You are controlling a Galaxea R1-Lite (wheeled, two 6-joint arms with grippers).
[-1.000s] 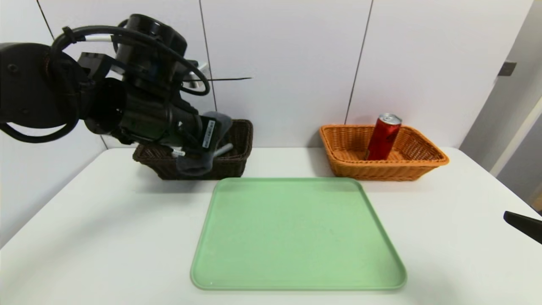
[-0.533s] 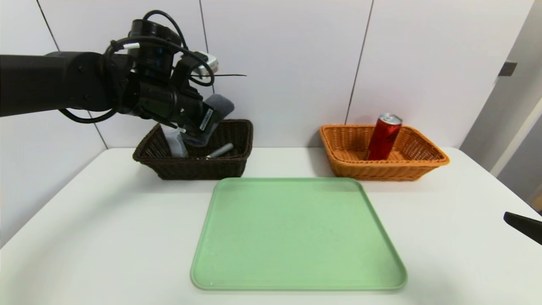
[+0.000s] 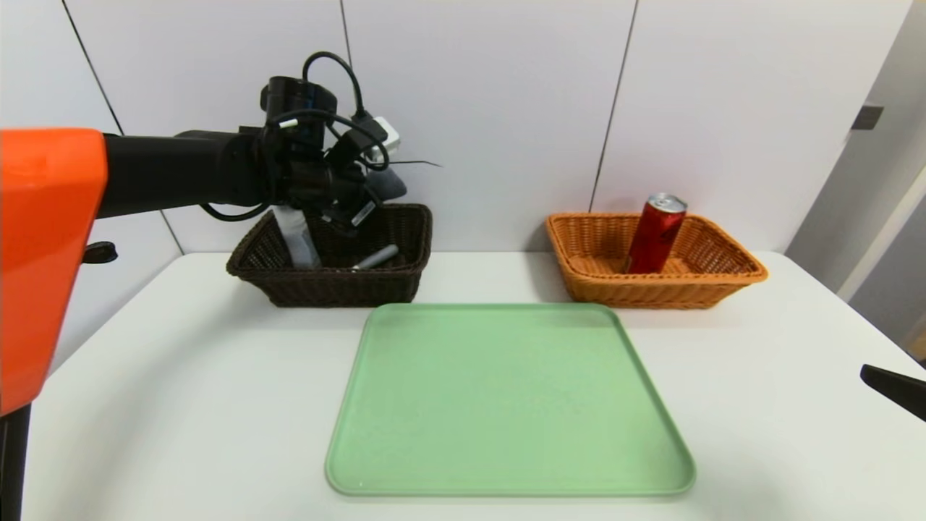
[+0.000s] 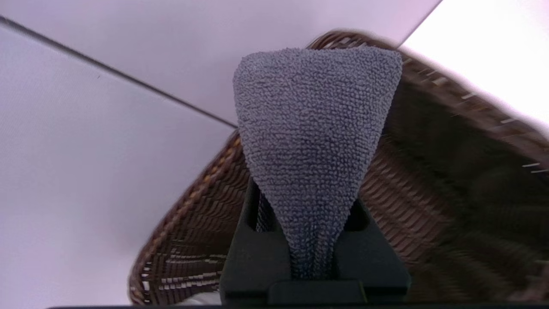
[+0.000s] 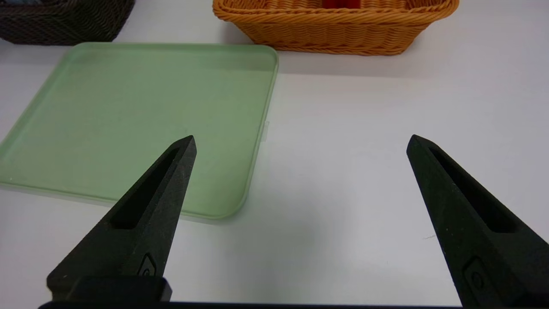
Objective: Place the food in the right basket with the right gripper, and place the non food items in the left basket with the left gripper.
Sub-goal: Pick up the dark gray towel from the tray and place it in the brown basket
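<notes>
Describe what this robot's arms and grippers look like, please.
The left arm is black with a bright orange segment, looping black cables and a whitish camera box. The right gripper has two black, pointed, wedge-shaped fingers with elongated recesses.

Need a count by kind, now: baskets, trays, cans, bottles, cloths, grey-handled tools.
Baskets: 2, dark brown basket and orange basket
Tray: 1
Red can: 1
Bottle: 1
Cloth: 1
Grey-handled tool: 1
Total: 7
</notes>
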